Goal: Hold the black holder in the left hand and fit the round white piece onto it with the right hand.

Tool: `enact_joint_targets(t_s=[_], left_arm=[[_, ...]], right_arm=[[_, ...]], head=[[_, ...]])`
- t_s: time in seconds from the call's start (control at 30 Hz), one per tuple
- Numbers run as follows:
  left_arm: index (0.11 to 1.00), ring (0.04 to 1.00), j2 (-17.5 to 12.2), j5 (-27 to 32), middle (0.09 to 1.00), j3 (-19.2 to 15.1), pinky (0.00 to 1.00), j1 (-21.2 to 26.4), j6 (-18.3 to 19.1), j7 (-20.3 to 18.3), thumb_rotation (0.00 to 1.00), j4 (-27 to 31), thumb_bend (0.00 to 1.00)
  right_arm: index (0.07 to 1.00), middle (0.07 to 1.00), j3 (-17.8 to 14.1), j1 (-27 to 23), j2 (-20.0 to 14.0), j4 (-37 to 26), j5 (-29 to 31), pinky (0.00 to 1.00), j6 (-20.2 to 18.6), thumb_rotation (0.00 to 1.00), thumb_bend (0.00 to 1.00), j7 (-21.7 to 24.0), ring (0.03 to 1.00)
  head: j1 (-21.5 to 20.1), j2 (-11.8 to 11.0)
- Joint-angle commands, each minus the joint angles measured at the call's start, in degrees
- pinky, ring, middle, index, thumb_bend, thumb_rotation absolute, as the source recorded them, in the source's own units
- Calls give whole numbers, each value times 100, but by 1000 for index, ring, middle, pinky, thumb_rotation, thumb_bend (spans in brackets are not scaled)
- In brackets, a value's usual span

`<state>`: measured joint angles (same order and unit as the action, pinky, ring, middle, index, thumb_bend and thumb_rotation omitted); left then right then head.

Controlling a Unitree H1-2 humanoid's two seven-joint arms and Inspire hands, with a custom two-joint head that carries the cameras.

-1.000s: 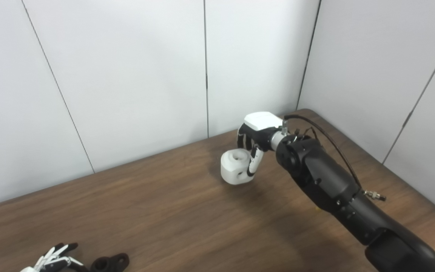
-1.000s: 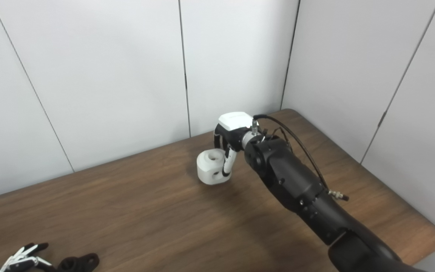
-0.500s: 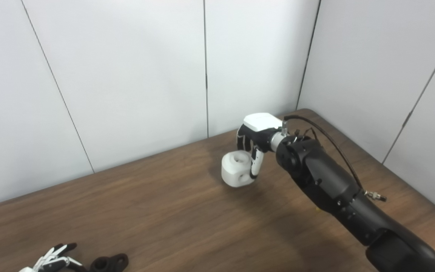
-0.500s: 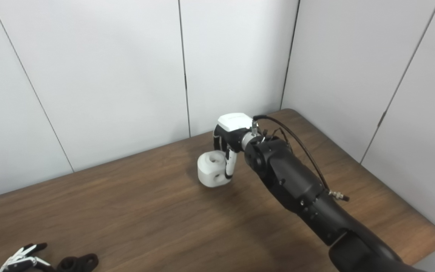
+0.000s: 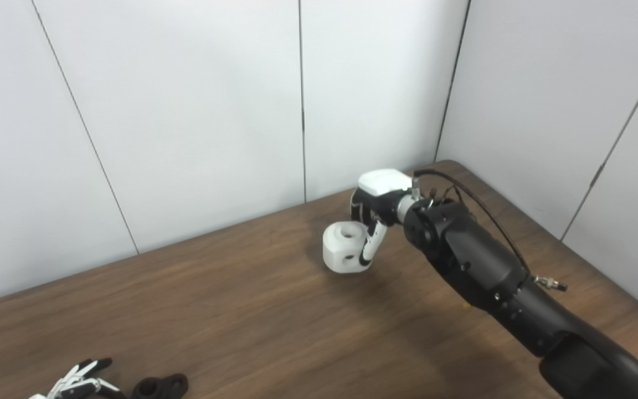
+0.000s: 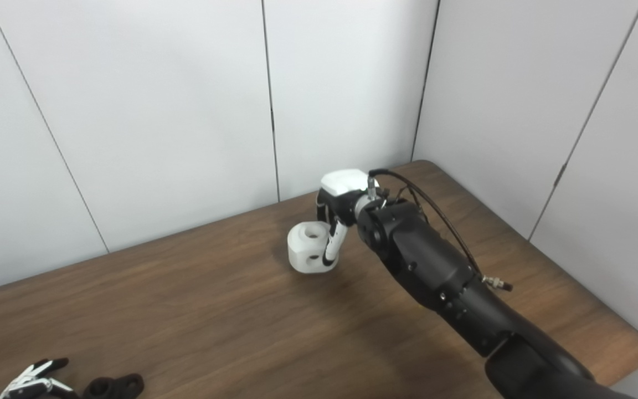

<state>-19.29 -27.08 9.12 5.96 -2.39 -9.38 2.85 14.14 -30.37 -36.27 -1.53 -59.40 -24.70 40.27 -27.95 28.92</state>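
The round white piece [image 5: 345, 247] sits against the right hand [image 5: 375, 205] near the wooden surface's [image 5: 241, 299] far edge, well apart from the black holder [image 5: 161, 385], which lies just beside the left hand [image 5: 75, 383], seemingly spread.

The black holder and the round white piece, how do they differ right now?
The black holder is dark, low and flat; the round white piece is white, chunky and rounded. The black holder lies near the table's front edge beside the left hand, which is open and not holding it; the round white piece sits far back with the right hand touching its side. Both show round holes.
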Motion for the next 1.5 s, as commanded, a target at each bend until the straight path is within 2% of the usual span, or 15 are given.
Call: enact_joint_targets(t_s=[0.0, 0.37, 0.43, 0.53, 0.77, 0.97, 1.03, 1.23, 1.3, 1.37, 1.47], left_arm=[[483, 953, -119, -5, 876, 35, 939, -79, 90, -111, 33, 17, 513], [483, 954, -117, -17, 878, 45, 940, -92, 161, -137, 33, 59, 513], [483, 954, -114, -12, 878, 44, 939, -94, 172, -143, 33, 65, 513], [483, 953, -114, -8, 878, 46, 937, -95, 157, -139, 33, 66, 513], [483, 949, -121, -57, 875, 78, 929, -99, 197, -134, 33, 115, 514], [483, 948, -119, -63, 873, 93, 929, -95, 212, -126, 33, 100, 514], [483, 949, -114, -61, 873, 95, 928, -96, 212, -124, 33, 100, 514], [483, 950, -96, -44, 874, 96, 933, -110, 243, -126, 33, 121, 513], [483, 950, -95, -52, 874, 105, 934, -107, 232, -120, 33, 112, 513], [483, 948, -88, -59, 873, 112, 931, -106, 217, -103, 33, 102, 513], [483, 947, -89, -64, 872, 122, 927, -110, 197, -84, 33, 98, 513]], right_arm=[[700, 630, -60, -235, -131, -137, -79, 484, -82, 325, 984, -7, 568], [754, 675, -26, -241, -139, -113, -52, 531, -30, 337, 1000, 109, 622], [756, 656, -19, -246, -138, -110, -53, 504, -31, 342, 1000, 139, 596], [763, 664, 2, -256, -134, -78, -75, 515, -34, 349, 1000, 151, 606], [767, 721, 45, -325, -77, 2, -115, 587, -145, 393, 1000, 294, 680], [780, 709, 46, -411, -15, 40, -170, 546, -201, 438, 1000, 469, 642], [786, 723, 45, -440, 0, 41, -200, 564, -210, 448, 1000, 527, 666], [797, 710, 40, -529, 11, 20, -187, 540, -205, 442, 1000, 603, 644], [807, 724, 69, -562, -3, 5, -192, 559, -188, 448, 1000, 612, 660], [836, 771, 87, -584, -18, -36, -200, 618, -168, 453, 1000, 624, 715], [822, 768, 83, -608, 4, -25, -198, 614, -184, 443, 1000, 607, 712]], head=[[-1, 4], [-3, 2], [2, 2], [1, -7], [2, -8], [-2, -18], [1, -22], [-3, -24], [3, -25], [10, -36], [15, -32]])
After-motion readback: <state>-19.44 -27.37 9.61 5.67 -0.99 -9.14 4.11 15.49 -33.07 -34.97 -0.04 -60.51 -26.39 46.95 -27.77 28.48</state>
